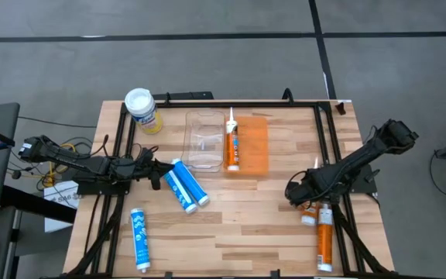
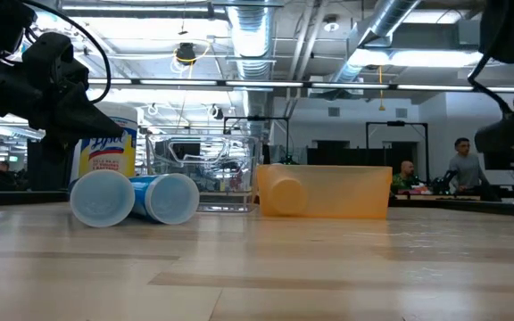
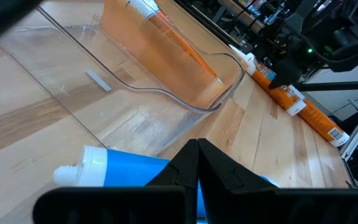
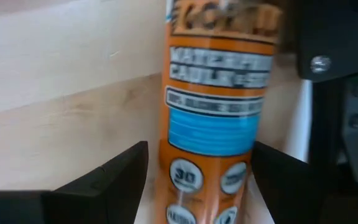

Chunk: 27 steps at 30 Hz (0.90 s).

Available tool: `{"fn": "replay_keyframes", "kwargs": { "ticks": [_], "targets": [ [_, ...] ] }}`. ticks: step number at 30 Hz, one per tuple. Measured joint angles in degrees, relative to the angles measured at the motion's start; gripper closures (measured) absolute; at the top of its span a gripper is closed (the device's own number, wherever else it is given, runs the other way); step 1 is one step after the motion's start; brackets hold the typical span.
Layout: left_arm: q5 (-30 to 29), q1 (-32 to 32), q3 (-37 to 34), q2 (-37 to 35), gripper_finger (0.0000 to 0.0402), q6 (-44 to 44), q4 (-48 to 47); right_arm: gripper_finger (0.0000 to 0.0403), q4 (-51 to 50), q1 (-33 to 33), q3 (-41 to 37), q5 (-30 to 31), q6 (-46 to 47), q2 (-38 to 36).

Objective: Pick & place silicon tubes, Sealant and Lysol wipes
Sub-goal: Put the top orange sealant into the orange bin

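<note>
Two blue tubes [image 1: 186, 184] with white ends lie side by side at the table's left middle, and a third [image 1: 139, 238] lies near the front left. My left gripper [image 1: 159, 172] is shut at their far ends, over one blue tube [image 3: 129, 171]. The Lysol wipes [image 1: 143, 110] stand upright at the far left. One orange sealant tube [image 1: 231, 143] lies in the orange tray [image 1: 255, 147]. My right gripper [image 1: 304, 198] is open at the right, its fingers on either side of an orange sealant tube [image 4: 213, 112] lying on the table. Another sealant tube [image 1: 325, 236] lies beside it. My left gripper's shut fingers [image 3: 185, 171] stand in front of the blue tube, and I cannot tell whether they touch it. My right gripper's fingers [image 4: 120, 171] flank the sealant tube's body across its length, and I cannot tell whether they touch it.
A clear plastic tray [image 1: 205, 139] stands at the far middle, next to the orange tray. A black frame [image 1: 223, 99] runs along the table's edges. Bare wood [image 1: 246, 225] lies in the front middle. People sit in the room behind [image 2: 460, 165].
</note>
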Motion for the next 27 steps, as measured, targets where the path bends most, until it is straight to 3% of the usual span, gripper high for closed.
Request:
{"fn": "replay_keyframes", "kwargs": {
  "ticks": [11, 22, 27],
  "targets": [
    [0.0, 0.0, 0.0, 0.0, 0.0401, 0.0, 0.0, 0.0135, 7.6, -2.5, -4.6, 0.1, 0.0, 0.0],
    [0.0, 0.0, 0.0, 0.0, 0.0401, 0.0, 0.0, 0.0200, 9.3, -3.6, -5.5, 0.2, -0.4, -0.2],
    [0.0, 0.0, 0.0, 0.0, 0.0401, 0.0, 0.0, 0.0192, 9.4, -3.6, -5.5, 0.2, 0.0, -0.1]
  ]
}}
